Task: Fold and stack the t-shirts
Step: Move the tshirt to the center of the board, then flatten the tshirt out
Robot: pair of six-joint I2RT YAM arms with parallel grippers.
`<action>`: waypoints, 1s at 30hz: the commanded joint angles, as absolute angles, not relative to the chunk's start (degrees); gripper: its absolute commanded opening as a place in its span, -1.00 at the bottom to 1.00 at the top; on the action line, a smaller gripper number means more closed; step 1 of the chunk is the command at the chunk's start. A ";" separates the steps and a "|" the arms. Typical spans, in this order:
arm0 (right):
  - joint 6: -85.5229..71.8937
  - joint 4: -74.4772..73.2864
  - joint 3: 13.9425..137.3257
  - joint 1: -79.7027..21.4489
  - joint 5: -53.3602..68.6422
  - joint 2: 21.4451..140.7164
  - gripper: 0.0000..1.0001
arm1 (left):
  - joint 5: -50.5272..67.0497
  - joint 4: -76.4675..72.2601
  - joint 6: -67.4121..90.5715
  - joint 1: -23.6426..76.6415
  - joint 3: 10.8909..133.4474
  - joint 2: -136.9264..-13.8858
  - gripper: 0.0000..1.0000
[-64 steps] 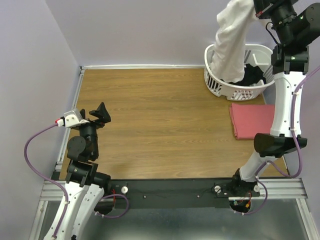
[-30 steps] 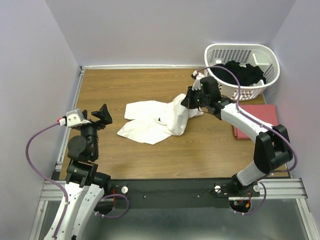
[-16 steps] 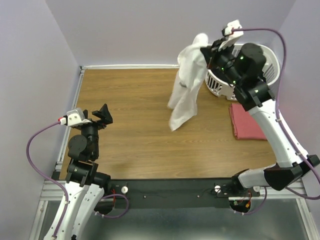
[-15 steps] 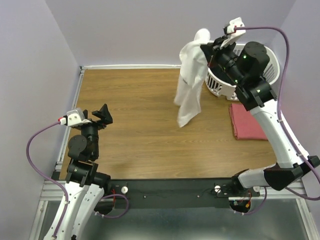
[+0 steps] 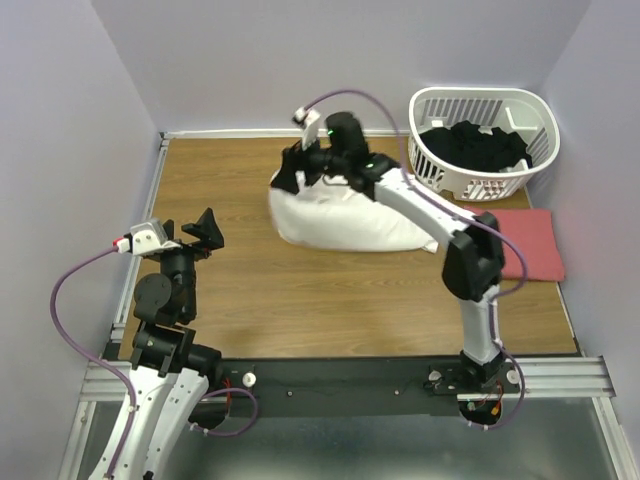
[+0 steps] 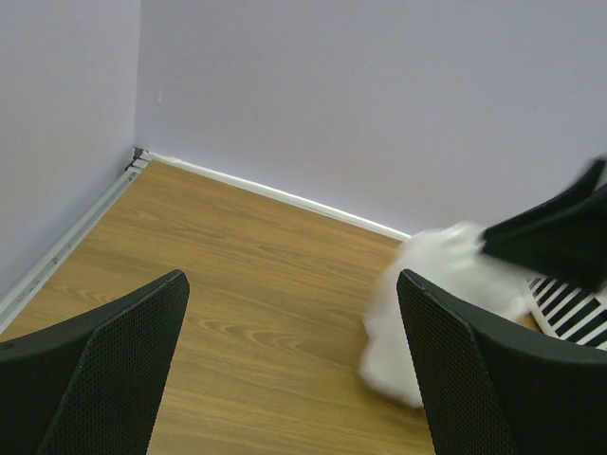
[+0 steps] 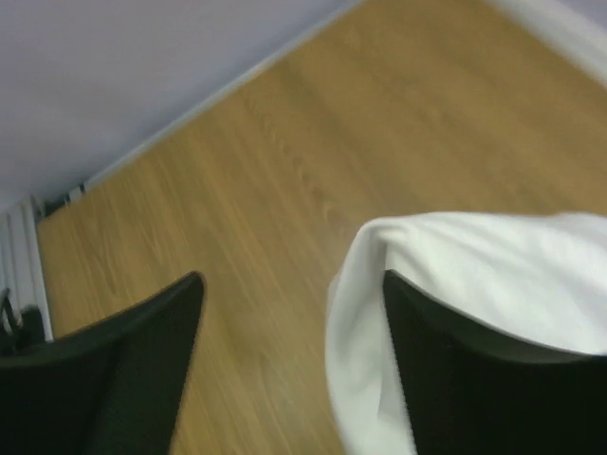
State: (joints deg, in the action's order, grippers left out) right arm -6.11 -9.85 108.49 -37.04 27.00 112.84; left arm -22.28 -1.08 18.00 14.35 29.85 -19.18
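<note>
Pale lilac walls are seen to enclose a wood-grain laminate tabletop, edged with a white strip along the far side.

The right gripper is reached out over the far middle of the tabletop. In the wrist view its two black fingers are recorded standing apart, with nothing clamped between them. White cloth lies against the inner edge of one finger; whether it is touched cannot be told. The left gripper is held above the near left of the tabletop, its textured black fingers spread wide and nothing between them.

The large plain white cotton t-shirt is found in a soft, rounded heap at mid-table, just beneath the right gripper. The salmon-red t-shirt lies folded flat at the right edge, partly hidden by the right arm. Behind it, a white slatted plastic basket is noted in the far right corner, holding dark garments.
</note>
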 commanded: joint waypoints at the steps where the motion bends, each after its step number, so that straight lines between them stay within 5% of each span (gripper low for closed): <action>1: -10.46 -12.74 110.57 -39.11 28.93 117.95 0.90 | -22.94 -1.05 17.84 14.15 29.79 -18.54 0.97; 9: -7.90 -14.59 87.57 -36.92 5.29 104.69 0.91 | -22.06 -1.49 18.02 14.06 29.88 -21.17 0.97; 13: -11.16 -14.50 74.90 -29.64 5.27 97.57 0.58 | -20.13 -1.58 18.28 14.06 30.15 -24.86 0.97; 30: -11.43 -14.59 57.57 -27.85 8.97 92.64 0.51 | -14.06 7.29 27.33 13.98 37.35 -54.91 0.97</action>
